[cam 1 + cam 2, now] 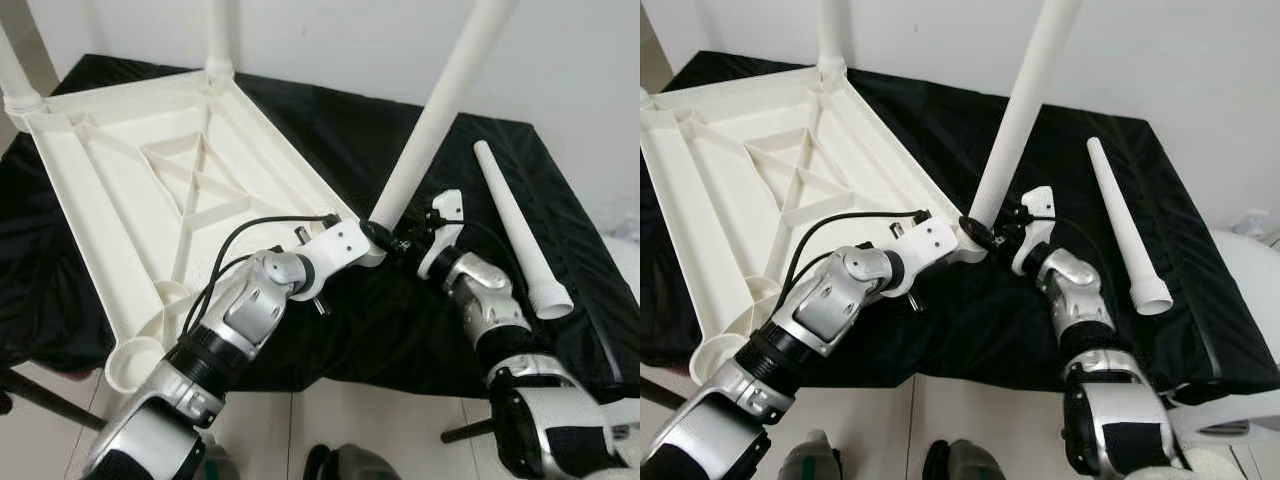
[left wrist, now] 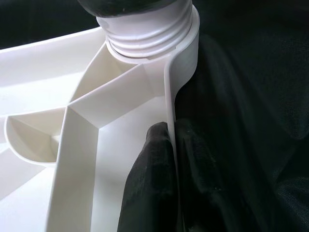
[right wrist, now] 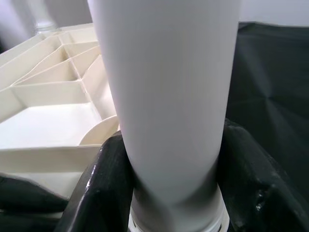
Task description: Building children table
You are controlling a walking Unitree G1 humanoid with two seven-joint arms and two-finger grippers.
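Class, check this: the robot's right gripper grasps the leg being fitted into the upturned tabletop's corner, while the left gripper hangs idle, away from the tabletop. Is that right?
Not quite. The left gripper is not idle: the left wrist view shows its fingers pinching the rim of the tabletop beside the socket. The right gripper does grasp the leg.

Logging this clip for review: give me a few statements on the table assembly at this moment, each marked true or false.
1. The right gripper is shut around the white leg near its threaded base. True.
2. The left gripper pinches the rim of the upside-down tabletop beside the corner socket. True.
3. The spare leg stands upright in a socket. False: it lies flat on the black cloth, to the robot's right.
4. The tabletop rests on bare floor. False: it lies on the black cloth.
5. No legs stand at the far corners. False: two white legs rise there.
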